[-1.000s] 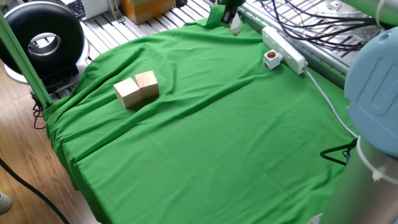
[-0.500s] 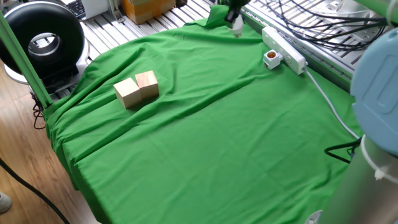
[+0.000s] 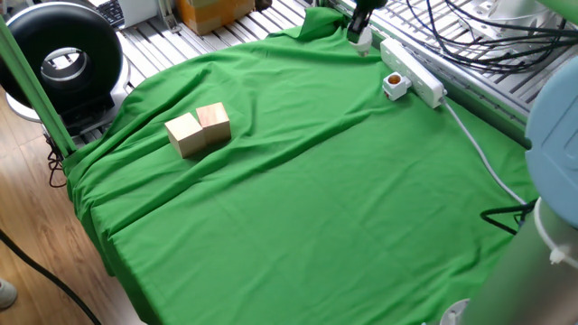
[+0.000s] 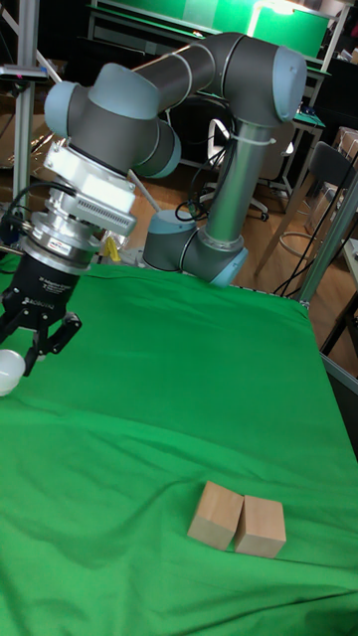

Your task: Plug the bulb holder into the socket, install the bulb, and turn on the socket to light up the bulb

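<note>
With the bulb (image 4: 8,369) clamped in its jaws above the green-draped worktop (image 3: 298,199), the gripper (image 3: 360,31) hovers near the socket (image 3: 411,69), where the plugged-in bulb holder (image 3: 395,85) waits; a tilted approach could cross-thread the base.

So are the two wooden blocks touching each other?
Touching. In the fixed view the two wooden blocks sit pressed side by side on the green cloth, no gap showing.

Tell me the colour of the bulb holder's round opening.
Orange-brown, set in the white bulb holder plugged into the socket; clearest in the fixed view.
</note>
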Controlling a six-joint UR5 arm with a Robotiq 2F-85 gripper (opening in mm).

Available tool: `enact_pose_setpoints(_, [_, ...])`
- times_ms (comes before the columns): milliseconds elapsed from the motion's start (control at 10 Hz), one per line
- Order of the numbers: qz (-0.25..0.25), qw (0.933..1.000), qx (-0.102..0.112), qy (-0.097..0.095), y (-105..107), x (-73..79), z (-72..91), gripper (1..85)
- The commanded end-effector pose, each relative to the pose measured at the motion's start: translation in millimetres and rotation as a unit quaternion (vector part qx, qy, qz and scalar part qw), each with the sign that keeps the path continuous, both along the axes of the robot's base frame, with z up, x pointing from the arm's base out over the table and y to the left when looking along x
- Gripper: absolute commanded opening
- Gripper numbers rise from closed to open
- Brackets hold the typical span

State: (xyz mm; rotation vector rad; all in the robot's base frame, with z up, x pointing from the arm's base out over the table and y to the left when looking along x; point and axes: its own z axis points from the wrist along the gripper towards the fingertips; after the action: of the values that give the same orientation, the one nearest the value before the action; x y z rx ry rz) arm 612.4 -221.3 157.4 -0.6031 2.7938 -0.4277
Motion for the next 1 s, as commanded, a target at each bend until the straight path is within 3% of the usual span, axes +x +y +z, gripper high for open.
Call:
enact_pose_setpoints(0, [-0.018, 0.9985, 0.051, -0.009, 15, -3.0, -2.5, 1.0])
enact_pose_setpoints(100, [-0.032, 0.997, 0.068, -0.016, 21, -0.7, -2.5, 1.0])
enact_pose_setpoints(200, [-0.032, 0.9976, 0.058, -0.02, 16, 0.8, -1.3, 1.0])
enact_pose_setpoints(400, [-0.034, 0.9981, 0.051, -0.012, -1, -35.5, 17.4, 1.0])
enact_pose_setpoints(500, [-0.026, 0.998, 0.054, -0.02, -9, -44.6, 20.1, 1.0])
enact_pose_setpoints(700, [-0.007, 0.9974, 0.062, -0.035, -26, -49.7, 13.8, 1.0])
enact_pose_setpoints(900, [0.005, 0.9975, 0.06, -0.037, -46, -54.5, 0.0, 1.0])
